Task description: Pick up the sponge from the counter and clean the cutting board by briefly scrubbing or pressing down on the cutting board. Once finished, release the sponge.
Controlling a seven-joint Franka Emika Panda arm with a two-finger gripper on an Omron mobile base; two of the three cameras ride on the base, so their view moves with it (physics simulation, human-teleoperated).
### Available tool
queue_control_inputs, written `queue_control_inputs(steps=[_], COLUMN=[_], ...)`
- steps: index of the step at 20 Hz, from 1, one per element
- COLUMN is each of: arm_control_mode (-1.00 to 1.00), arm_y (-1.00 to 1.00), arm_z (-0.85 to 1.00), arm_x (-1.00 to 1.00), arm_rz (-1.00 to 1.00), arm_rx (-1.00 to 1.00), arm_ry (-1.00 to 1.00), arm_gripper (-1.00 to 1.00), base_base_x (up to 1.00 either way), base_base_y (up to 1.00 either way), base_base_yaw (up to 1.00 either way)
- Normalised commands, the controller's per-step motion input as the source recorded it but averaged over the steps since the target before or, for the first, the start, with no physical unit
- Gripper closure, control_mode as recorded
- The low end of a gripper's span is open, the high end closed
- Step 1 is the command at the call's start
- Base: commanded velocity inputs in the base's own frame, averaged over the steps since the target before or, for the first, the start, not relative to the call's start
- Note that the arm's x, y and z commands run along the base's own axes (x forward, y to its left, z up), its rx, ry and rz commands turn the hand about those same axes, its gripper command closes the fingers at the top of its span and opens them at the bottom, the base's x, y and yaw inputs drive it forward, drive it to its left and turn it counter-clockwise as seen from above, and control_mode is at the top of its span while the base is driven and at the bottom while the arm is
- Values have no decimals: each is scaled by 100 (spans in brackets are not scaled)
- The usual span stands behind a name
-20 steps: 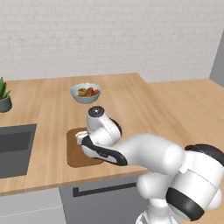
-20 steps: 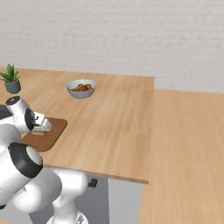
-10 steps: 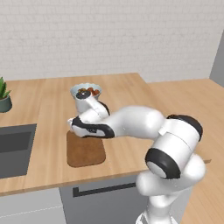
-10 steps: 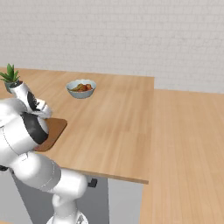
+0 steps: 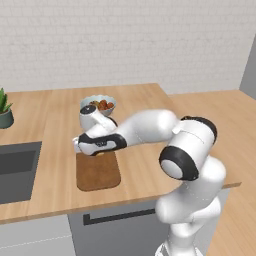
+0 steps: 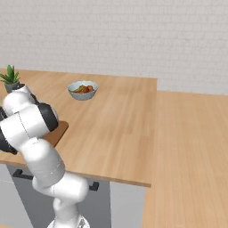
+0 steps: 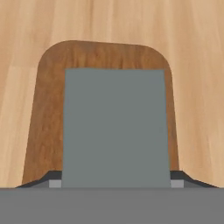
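Observation:
In the hand view the sponge [image 7: 114, 127] shows its grey-green top between my fingertips [image 7: 54, 178], held over the dark brown cutting board [image 7: 47, 109]. My gripper [image 7: 115, 180] is shut on the sponge. From the left base view the hand hangs low over the far end of the cutting board [image 5: 98, 174], with the gripper [image 5: 99, 151] pointing down and a sliver of yellow sponge [image 5: 102, 154] under it. Whether the sponge touches the board cannot be told. The light wooden counter [image 5: 145, 165] carries the board near its front edge. Part of the board [image 6: 57, 132] shows beside the arm.
A bowl of food [image 5: 98, 104] stands just behind the hand, also seen as the bowl [image 6: 83, 89]. The dark sink [image 5: 15, 170] lies left of the board. A potted plant [image 5: 4, 111] sits at the far left, the same plant [image 6: 10, 76] behind the arm.
The hand has shifted with the sponge from the middle of the board toward its far end, and the arm's elbow has swung up.

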Motion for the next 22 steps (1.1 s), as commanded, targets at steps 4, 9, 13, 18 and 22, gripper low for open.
queue_control_inputs(steps=[4, 9, 13, 18, 22], arm_control_mode=[-100, -100, -100, -100, -100], arm_y=[28, 43, 25, 24, 10], arm_z=[-47, -23, -12, -16, -31], arm_x=[27, 17, 32, 47, 15], arm_rz=[0, 0, -2, -2, -2], arm_rx=[-1, -11, -10, -4, 0], arm_ry=[8, 0, 0, 4, 7], arm_gripper=[100, 100, 100, 100, 100], base_base_x=[0, 0, 0, 0, 0], base_base_y=[0, 0, 0, 0, 0], base_base_yaw=[0, 0, 0, 0, 0])
